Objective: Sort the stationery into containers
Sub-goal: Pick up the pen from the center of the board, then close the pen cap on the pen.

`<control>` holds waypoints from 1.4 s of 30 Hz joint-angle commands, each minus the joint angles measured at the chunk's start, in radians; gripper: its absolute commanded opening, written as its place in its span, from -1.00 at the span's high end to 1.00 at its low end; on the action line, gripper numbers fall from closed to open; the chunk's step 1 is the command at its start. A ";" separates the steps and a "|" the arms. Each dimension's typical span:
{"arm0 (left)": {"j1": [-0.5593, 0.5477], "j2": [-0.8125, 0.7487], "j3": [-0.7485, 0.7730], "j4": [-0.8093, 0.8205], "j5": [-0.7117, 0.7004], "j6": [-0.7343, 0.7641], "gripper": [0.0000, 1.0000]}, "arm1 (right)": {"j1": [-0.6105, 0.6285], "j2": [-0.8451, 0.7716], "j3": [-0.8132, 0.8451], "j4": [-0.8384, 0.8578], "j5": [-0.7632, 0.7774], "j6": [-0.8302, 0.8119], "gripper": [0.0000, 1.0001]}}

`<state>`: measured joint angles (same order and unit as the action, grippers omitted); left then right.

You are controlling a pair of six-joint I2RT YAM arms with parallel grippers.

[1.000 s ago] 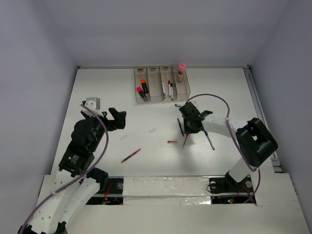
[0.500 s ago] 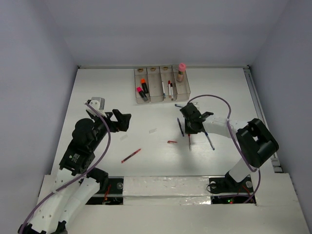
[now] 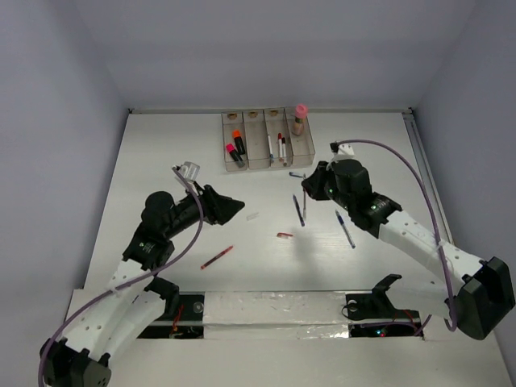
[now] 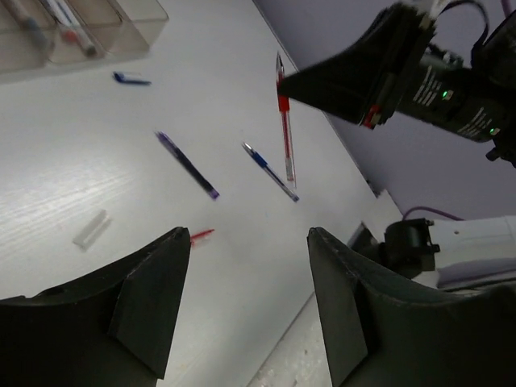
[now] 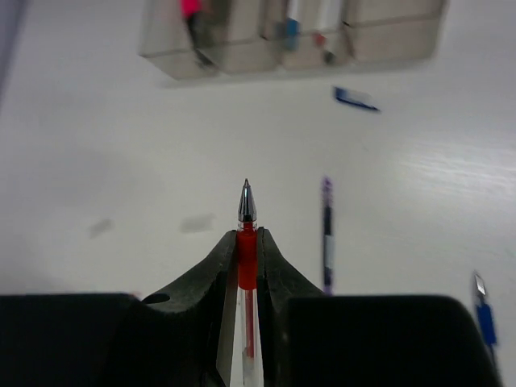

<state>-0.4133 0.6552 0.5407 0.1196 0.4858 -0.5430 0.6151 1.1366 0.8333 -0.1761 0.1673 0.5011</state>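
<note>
My right gripper (image 5: 247, 232) is shut on a red pen (image 5: 247, 211), whose metal tip sticks out past the fingers. It hangs above the table in front of the containers (image 3: 268, 142). The same red pen (image 4: 284, 129) shows in the left wrist view, tilted in the air. My left gripper (image 4: 248, 234) is open over bare table, with nothing between its fingers. On the table lie a purple pen (image 3: 298, 211), a blue pen (image 3: 345, 229) and a second red pen (image 3: 216, 257). The bins hold highlighters (image 3: 235, 148), pens (image 3: 280, 148) and an upright glue stick (image 3: 300, 118).
Loose caps lie about: a red cap (image 3: 284, 235), a blue cap (image 3: 297, 174) near the bins and a clear cap (image 3: 253, 216). White walls enclose the table on the left, back and right. A purple cable (image 3: 403, 161) loops over the right arm.
The right gripper closed on the red pen and raised it off the table toward the bins. The left arm swung right toward the table's middle, and its jaws narrowed.
</note>
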 commanded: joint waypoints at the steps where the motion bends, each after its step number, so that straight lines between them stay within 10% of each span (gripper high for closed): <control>1: -0.027 0.040 -0.062 0.251 0.123 -0.138 -0.13 | 0.011 0.017 0.013 0.288 -0.224 0.037 1.00; 15: -0.167 0.284 -0.065 0.400 0.011 -0.138 -0.23 | 0.161 0.178 0.109 0.590 -0.305 0.114 1.00; 31: -0.194 0.327 -0.088 0.515 -0.076 -0.143 0.35 | 0.170 0.235 0.090 0.639 -0.361 0.227 1.00; 35: -0.203 0.317 -0.087 0.503 -0.081 -0.132 1.00 | 0.170 0.258 0.098 0.644 -0.367 0.270 1.00; 37: -0.203 0.304 -0.079 0.467 -0.096 -0.118 1.00 | 0.170 0.259 0.093 0.642 -0.359 0.280 1.00; 42: -0.203 0.207 -0.055 0.342 -0.131 -0.072 1.00 | 0.170 0.220 0.101 0.545 -0.330 0.232 0.56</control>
<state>-0.6098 0.9352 0.4534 0.4797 0.3717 -0.6689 0.7803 1.3907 0.8970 0.4015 -0.1829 0.7555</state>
